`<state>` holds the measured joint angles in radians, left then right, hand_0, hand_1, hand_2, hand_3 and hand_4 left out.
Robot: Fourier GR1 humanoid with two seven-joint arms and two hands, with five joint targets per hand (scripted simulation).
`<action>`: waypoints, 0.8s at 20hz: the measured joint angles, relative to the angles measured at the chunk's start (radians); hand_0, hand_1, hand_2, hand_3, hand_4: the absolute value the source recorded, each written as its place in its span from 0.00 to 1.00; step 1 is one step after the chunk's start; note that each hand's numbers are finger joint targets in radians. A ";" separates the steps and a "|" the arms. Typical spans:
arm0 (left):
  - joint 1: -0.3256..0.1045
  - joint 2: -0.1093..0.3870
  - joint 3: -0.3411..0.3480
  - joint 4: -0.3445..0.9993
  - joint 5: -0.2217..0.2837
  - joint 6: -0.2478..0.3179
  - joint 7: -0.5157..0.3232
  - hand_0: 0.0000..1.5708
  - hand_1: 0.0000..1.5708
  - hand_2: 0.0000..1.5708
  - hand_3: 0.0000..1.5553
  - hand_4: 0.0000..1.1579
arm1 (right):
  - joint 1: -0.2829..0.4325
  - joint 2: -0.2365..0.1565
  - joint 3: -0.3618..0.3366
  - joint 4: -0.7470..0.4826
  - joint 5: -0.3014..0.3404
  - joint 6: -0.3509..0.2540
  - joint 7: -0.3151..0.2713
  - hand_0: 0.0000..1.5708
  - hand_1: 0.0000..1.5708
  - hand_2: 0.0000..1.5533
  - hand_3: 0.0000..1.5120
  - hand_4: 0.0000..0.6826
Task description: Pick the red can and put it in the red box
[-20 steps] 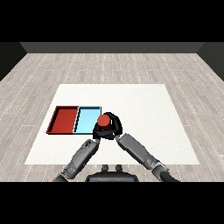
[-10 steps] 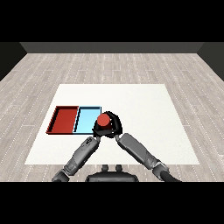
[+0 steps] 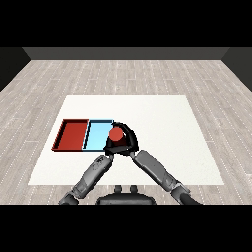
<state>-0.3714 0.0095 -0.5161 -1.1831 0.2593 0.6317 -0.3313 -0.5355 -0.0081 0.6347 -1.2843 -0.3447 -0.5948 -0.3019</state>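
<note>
The red can [image 3: 116, 134] is upright at the near right edge of the light blue tray [image 3: 97, 135], with its round top showing. My right hand [image 3: 130, 140] is curled round the can from the right. My left hand [image 3: 109, 147] lies just below and left of the can, close against it, and is mostly hidden. The red tray [image 3: 73, 134] lies to the left of the blue one and holds nothing.
The two trays sit side by side on the left half of the white table [image 3: 162, 123]. Both forearms cross the table's near edge and meet at the can. Grey plank floor surrounds the table.
</note>
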 measured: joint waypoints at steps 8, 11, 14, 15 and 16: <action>0.013 -0.006 -0.008 -0.012 -0.016 0.000 0.011 1.00 1.00 1.00 0.97 0.99 | 0.032 -0.001 -0.010 -0.021 0.035 0.016 -0.005 0.00 0.00 0.00 0.00 0.00; 0.008 -0.010 0.006 0.007 -0.010 -0.015 0.010 1.00 1.00 1.00 0.97 0.98 | 0.037 0.002 -0.039 -0.044 0.047 0.014 0.006 0.00 0.00 0.00 0.00 0.00; 0.033 -0.001 0.024 -0.002 -0.017 -0.011 0.014 1.00 1.00 1.00 0.96 0.99 | 0.061 -0.024 -0.085 -0.085 0.060 0.033 0.005 0.00 0.00 0.00 0.00 0.00; 0.045 0.007 0.037 -0.003 -0.017 -0.019 0.009 1.00 1.00 1.00 0.96 0.98 | 0.062 -0.030 -0.105 -0.094 0.061 0.038 0.009 0.00 0.00 0.00 0.00 0.00; 0.045 0.007 0.047 -0.002 -0.023 -0.011 0.014 1.00 1.00 1.00 0.95 0.98 | 0.076 -0.043 -0.125 -0.112 0.056 0.052 0.002 0.00 0.00 0.00 0.00 0.00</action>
<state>-0.3267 0.0161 -0.4693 -1.1846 0.2361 0.6202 -0.3178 -0.4594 -0.0508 0.5097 -1.3963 -0.2886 -0.5430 -0.2996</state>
